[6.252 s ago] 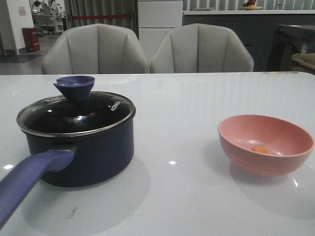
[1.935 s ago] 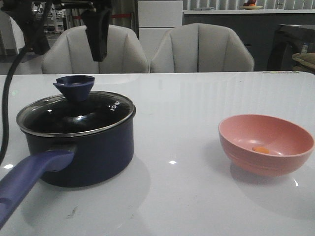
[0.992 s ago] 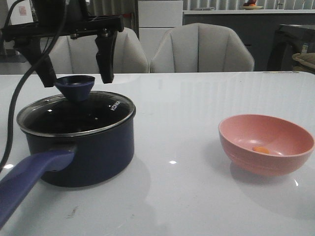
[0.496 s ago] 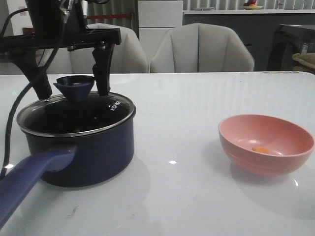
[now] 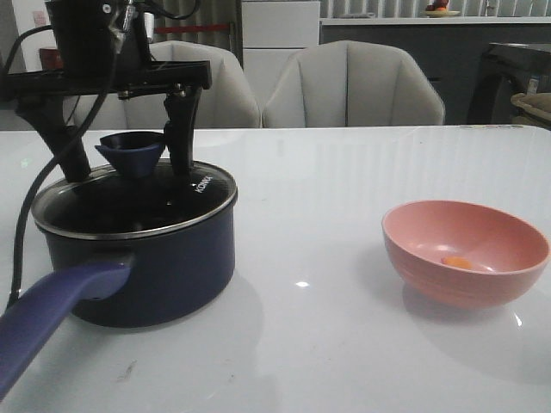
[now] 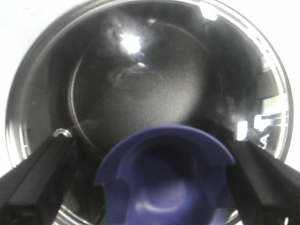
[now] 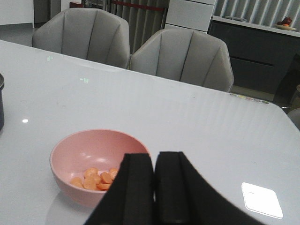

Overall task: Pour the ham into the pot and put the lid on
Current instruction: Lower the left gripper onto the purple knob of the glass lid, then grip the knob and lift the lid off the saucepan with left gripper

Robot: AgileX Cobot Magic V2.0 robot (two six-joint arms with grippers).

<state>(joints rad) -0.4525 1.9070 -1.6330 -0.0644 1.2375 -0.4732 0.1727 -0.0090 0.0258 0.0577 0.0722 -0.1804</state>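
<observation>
The dark navy pot stands at the table's left with its long handle pointing toward the front. The glass lid rests on it. My left gripper is open, its black fingers on either side of the lid's purple-blue knob with a gap on the left side only. In the left wrist view the knob sits between the open fingers of that gripper. Several orange ham pieces lie in the pink bowl; the front view shows ham there too. My right gripper is shut and empty beside the bowl.
The pink bowl stands on the white table's right side. Two grey chairs stand behind the far edge. My left arm's cable hangs down beside the pot.
My left gripper has come down over the pot, and its open fingers now flank the lid's knob lower than before. Pot, lid and bowl have not moved.
</observation>
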